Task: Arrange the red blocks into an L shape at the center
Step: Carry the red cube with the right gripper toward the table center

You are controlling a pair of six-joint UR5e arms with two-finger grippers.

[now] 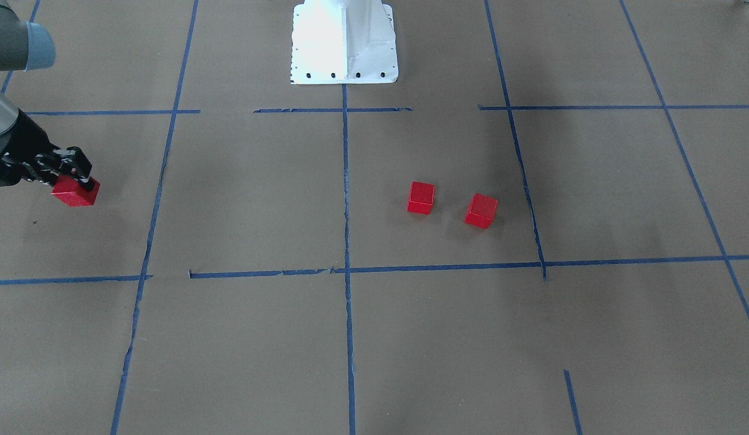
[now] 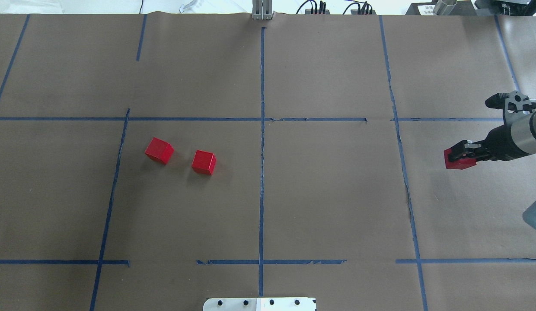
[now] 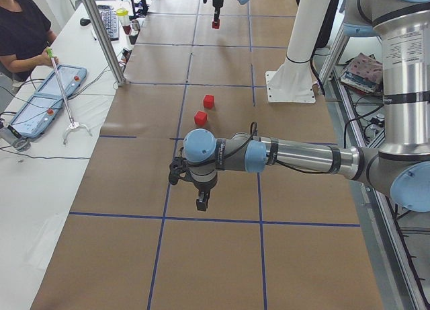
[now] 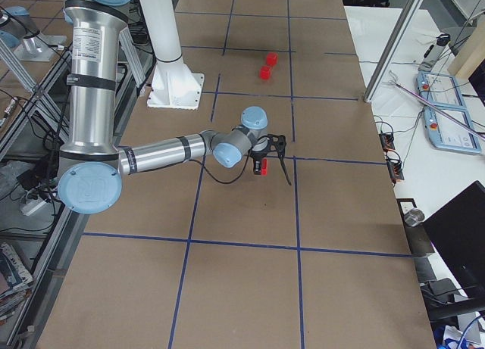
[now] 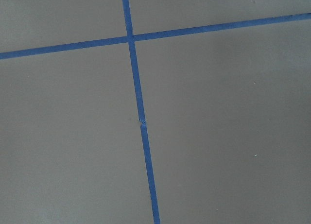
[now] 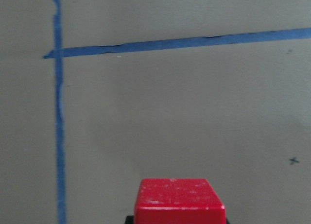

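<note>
Two red blocks (image 2: 159,150) (image 2: 204,162) lie slightly apart in the left half of the center cell (image 2: 328,190); the front-facing view shows them (image 1: 421,198) (image 1: 481,211) right of the middle tape line. My right gripper (image 2: 460,156) is shut on the third red block (image 2: 457,162), outside the center cell, just above the paper. It also shows in the front-facing view (image 1: 77,192) and the right wrist view (image 6: 180,202). My left gripper (image 3: 201,202) shows only in the exterior left view, pointing down over the paper; I cannot tell whether it is open or shut.
The white robot base (image 1: 344,42) stands at the table's robot-side edge. Blue tape lines (image 5: 141,122) cross the brown paper. An operator (image 3: 20,27) sits at a side table with tablets (image 3: 50,91) and a grabber tool.
</note>
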